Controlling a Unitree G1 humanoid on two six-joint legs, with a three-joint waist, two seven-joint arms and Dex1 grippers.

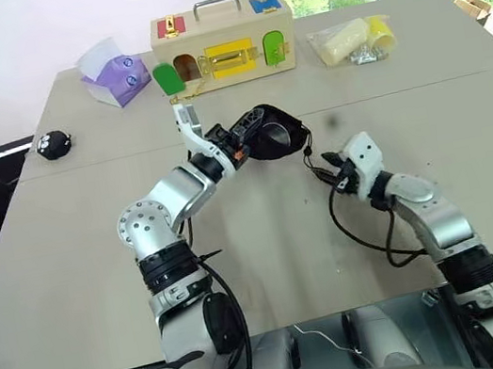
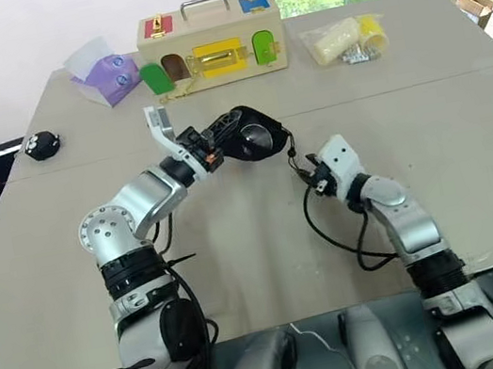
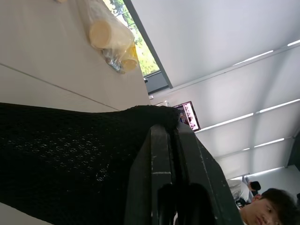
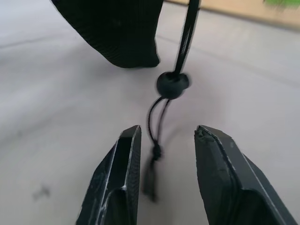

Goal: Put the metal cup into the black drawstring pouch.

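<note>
Parted around the dangling cord, the right gripper (image 4: 161, 154) sat empty just below the soft black drawstring pouch (image 2: 252, 136), which the left gripper (image 2: 220, 141) pinched; the shiny metal cup (image 2: 262, 139) seemed already inside. Cinching would need a centred, gentle pull.

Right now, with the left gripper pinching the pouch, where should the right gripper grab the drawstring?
Judging by the right wrist view, just below the round cord stopper, where the cord hangs free under the black drawstring pouch. The right gripper is open astride it, so probably come straight on. The left gripper holds the pouch up.
</note>
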